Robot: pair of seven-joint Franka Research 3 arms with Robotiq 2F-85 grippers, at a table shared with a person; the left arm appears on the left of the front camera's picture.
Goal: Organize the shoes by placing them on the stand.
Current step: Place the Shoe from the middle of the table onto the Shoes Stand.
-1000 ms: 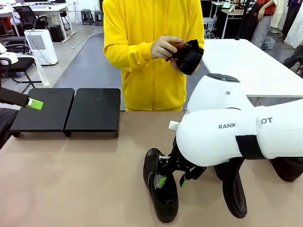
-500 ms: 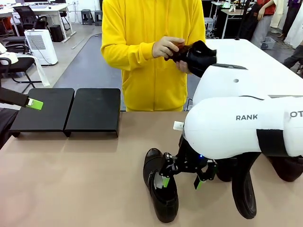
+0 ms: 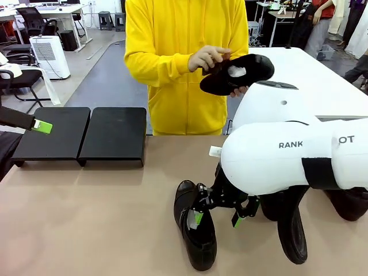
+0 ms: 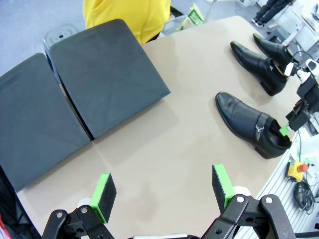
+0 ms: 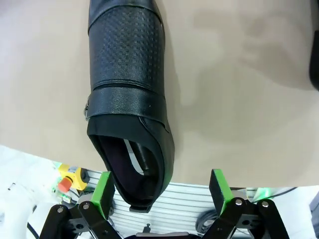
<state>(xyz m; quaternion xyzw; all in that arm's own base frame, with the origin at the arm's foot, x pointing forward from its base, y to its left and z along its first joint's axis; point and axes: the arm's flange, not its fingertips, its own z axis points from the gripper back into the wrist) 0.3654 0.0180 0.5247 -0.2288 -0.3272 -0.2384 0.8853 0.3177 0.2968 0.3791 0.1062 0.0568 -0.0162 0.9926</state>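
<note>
On the white right arm (image 3: 270, 164), "RANK" and "OT" are readable. The right gripper (image 3: 217, 219) sits spread wide at one shoe (image 3: 198, 241). The left gripper (image 4: 164, 191) is spread above the table (image 4: 164, 144).

Bright, even indoor light is coming from overhead, laying only soft, faint shadows on the tan tabletop (image 5: 239, 74) just beside the buckled shoe (image 5: 127, 79). A dull sheen is showing along that shoe's toe. Around the shoe, the wide-angle wrist views are bowing straight edges, and everything is looking sharp.
</note>
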